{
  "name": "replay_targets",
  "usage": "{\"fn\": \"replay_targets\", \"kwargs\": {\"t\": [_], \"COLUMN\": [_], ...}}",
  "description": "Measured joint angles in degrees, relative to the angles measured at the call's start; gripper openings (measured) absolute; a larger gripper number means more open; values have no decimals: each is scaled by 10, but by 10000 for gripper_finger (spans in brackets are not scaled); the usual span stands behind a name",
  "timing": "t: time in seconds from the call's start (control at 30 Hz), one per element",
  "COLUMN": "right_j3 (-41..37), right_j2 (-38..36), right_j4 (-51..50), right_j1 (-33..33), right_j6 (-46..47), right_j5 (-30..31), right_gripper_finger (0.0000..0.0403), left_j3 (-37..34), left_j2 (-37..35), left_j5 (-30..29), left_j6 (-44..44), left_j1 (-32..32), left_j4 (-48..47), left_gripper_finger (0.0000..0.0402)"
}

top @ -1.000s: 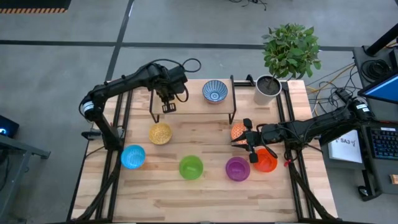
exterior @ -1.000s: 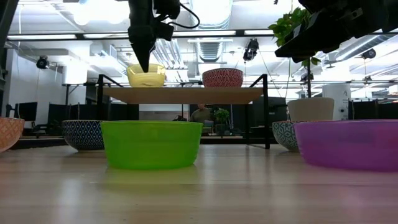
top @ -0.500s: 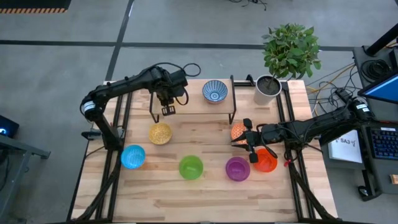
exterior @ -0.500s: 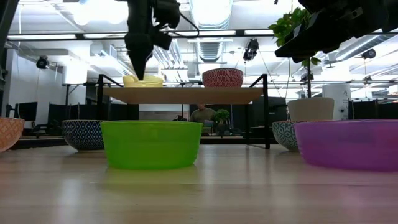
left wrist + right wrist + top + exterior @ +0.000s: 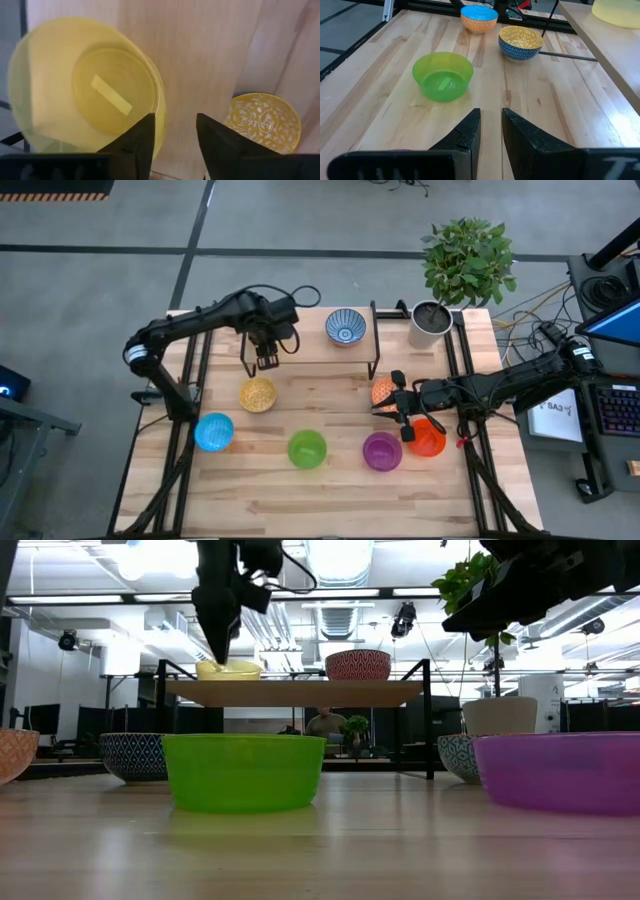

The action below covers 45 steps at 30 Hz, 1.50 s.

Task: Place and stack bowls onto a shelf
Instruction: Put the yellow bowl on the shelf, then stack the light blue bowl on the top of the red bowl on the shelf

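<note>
left gripper point(image 5: 175, 132) hangs over the shelf point(image 5: 300, 692), fingers apart w/ the yellow bowl point(image 5: 85, 90) sitting on the board just beside them, not gripped. blue-and-white bowl point(image 5: 345, 326) sits on the shelf's other end. right gripper point(image 5: 490, 125) waits well above the table nr the purple bowl point(image 5: 382, 450), fingers slightly apart, nothing between.

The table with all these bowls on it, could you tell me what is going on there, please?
The robot is putting bowls on the shelf. The left end effector hangs over the shelf's left end, its jaws apart above a yellow bowl sitting on the board. A patterned bowl already stands on the right end. The right end effector waits high over the table's right side. Six more bowls sit on the tabletop.
</note>
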Motion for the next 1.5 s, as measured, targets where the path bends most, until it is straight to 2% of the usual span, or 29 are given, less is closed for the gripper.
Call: {"fn": "replay_targets", "kwargs": {"t": [0.27,0.43,0.6,0.83,1.03,1.2,1.5], "right_j3": [0,0,0,3,21,34,41], "right_j2": [0,0,0,0,0,0,0], "right_j4": [0,15,42,93,90,90,82], "right_j1": [0,0,5,10,11,19,33], "right_j6": [28,62,85,88,102,107,154], "right_j5": [1,19,16,16,16,16,16], "right_gripper_finger": [68,68,68,68,68,68,68], "left_j3": [0,-31,-125,-312,-434,-524,-672], "left_j2": [-82,-155,-230,-311,-360,-412,-517], "left_j5": [-2,15,18,18,15,12,12], "left_j6": [-34,-66,-99,-114,-104,-106,-84], "left_j1": [-12,-53,-131,-273,-374,-412,-417], "left_j4": [46,139,283,540,650,744,908], "left_gripper_finger": [160,158,157,157,157,157,157]}}
